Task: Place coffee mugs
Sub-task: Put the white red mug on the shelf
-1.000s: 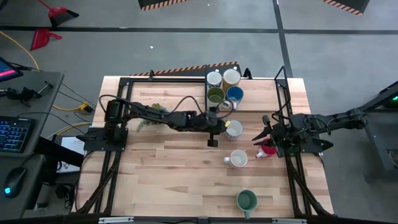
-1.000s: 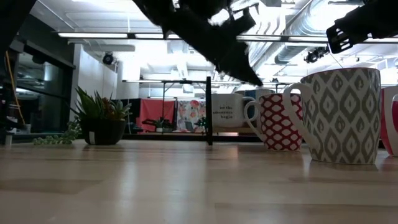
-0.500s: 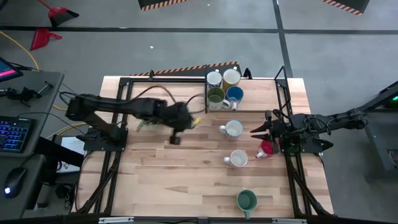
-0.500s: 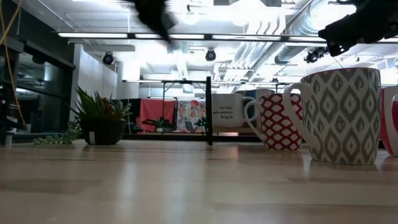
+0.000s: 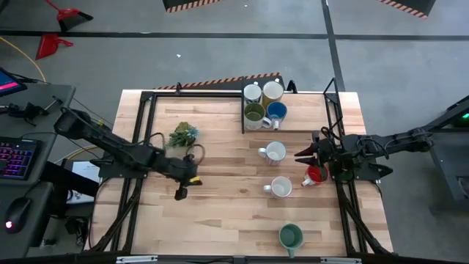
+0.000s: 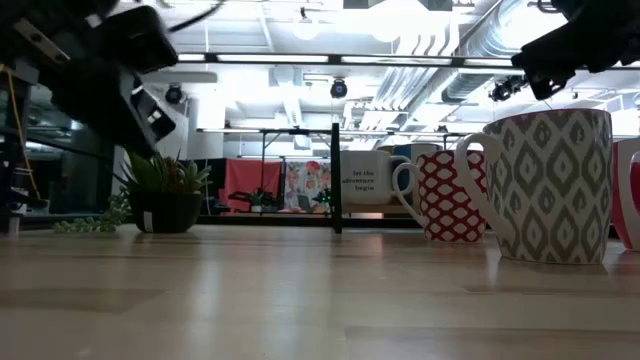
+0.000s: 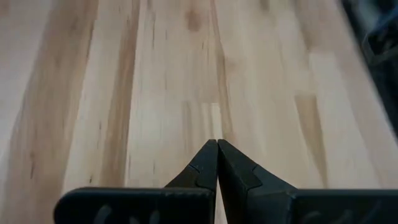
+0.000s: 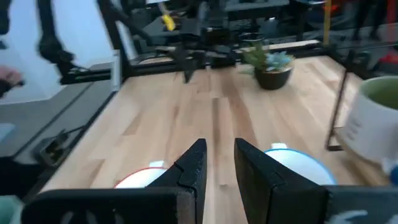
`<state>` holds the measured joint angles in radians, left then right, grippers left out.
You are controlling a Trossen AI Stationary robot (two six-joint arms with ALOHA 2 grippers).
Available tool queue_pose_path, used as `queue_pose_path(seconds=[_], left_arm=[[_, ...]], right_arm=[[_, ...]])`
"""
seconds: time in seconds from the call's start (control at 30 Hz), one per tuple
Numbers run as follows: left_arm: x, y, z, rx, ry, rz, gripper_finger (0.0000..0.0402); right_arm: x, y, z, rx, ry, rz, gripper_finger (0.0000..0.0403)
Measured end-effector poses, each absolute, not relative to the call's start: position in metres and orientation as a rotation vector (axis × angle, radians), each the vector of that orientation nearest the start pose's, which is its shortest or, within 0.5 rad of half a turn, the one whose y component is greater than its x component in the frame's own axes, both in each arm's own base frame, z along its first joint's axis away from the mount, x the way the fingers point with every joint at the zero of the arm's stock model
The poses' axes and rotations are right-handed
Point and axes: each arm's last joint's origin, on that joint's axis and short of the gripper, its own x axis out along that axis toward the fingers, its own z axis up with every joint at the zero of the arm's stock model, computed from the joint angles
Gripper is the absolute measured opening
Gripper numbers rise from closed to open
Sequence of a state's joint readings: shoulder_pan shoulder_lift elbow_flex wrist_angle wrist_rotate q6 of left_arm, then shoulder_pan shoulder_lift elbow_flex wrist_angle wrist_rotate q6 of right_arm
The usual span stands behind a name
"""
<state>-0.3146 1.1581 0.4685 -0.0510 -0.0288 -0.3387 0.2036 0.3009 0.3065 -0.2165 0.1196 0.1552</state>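
Observation:
Four coffee mugs stand in a black-framed corner [image 5: 244,110] at the far edge: white [image 5: 252,93], cream [image 5: 272,90], olive [image 5: 254,113], blue [image 5: 276,111]. On the bare wood stand a white mug [image 5: 275,152], a patterned mug [image 5: 281,187], a red mug [image 5: 315,175] and a green mug [image 5: 290,236]. My right gripper [image 5: 300,155] hovers open between the white and red mugs, with nothing between its fingers [image 8: 219,149]. My left gripper [image 5: 179,193] is shut and empty above bare wood at the table's left [image 7: 217,143].
A small potted plant [image 5: 182,136] stands at the table's left, far of my left gripper. Black frame rails [image 5: 333,117] run along the table's sides. Bare wood lies between my left gripper and the loose mugs. A desk with a keyboard [image 5: 15,158] stands beyond the left edge.
My left gripper, shut throughout, has swung away from the white mug, toward the table's left edge and then toward the near edge, sinking a little. My right arm has kept its place. No mug has moved.

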Motion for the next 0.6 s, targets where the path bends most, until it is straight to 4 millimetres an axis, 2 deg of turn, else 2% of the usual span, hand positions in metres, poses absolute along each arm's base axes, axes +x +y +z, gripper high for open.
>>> queue_pose_path(seconds=[0.17, 0.3, 0.47, 0.6], left_arm=[[0.189, -0.063, 0.150, -0.147, 0.473, -0.124, 0.0000], [0.188, -0.054, 0.150, -0.019, 0.314, -0.063, 0.0000], [0.190, -0.042, 0.150, -0.001, 0.297, -0.050, 0.0000], [0.191, -0.036, 0.150, -0.015, 0.300, -0.063, 0.0000]], right_arm=[[0.108, 0.014, 0.226, 0.109, 0.168, -0.099, 0.0064], [0.113, 0.011, 0.231, 0.055, 0.111, -0.231, 0.0064], [0.126, 0.009, 0.231, 0.035, 0.168, -0.289, 0.0064], [0.138, 0.003, 0.244, 0.043, 0.314, -0.355, 0.0064]])
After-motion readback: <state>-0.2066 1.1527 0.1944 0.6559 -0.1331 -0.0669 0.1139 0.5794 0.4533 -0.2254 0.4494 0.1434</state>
